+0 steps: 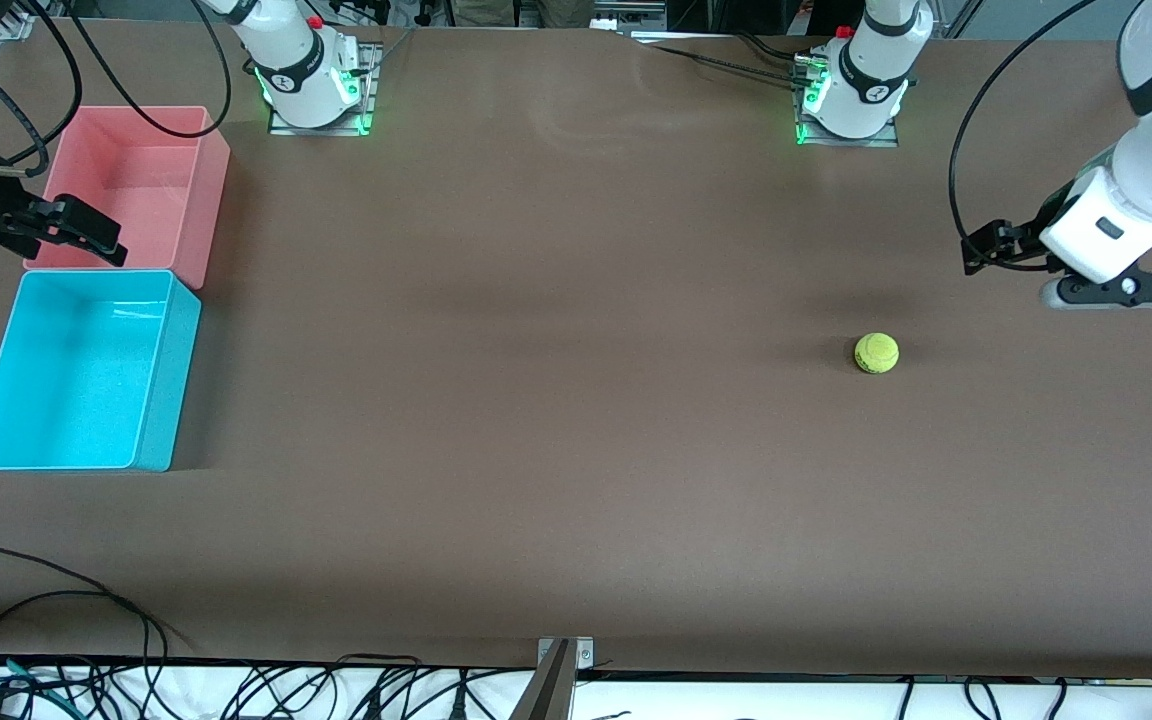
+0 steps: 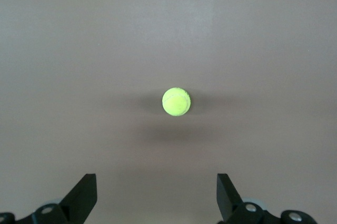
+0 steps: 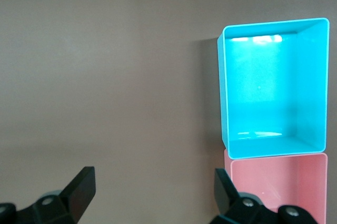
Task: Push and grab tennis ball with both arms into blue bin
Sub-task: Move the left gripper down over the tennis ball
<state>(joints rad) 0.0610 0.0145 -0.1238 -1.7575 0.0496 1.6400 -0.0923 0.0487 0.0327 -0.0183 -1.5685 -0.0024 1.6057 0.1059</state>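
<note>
The tennis ball (image 1: 876,353) lies on the brown table toward the left arm's end; it also shows in the left wrist view (image 2: 176,101). My left gripper (image 1: 978,250) hangs open and empty in the air above the table beside the ball, not touching it, its own fingers wide apart (image 2: 156,197). The blue bin (image 1: 76,370) stands empty at the right arm's end and shows in the right wrist view (image 3: 263,92). My right gripper (image 1: 96,235) is open and empty in the air over the bare table beside the two bins, fingers spread (image 3: 154,190).
A pink bin (image 1: 136,180) of like size stands against the blue bin, farther from the front camera, and shows in the right wrist view (image 3: 279,187). Black cables (image 1: 56,620) and a metal bracket (image 1: 563,660) lie along the table's front edge.
</note>
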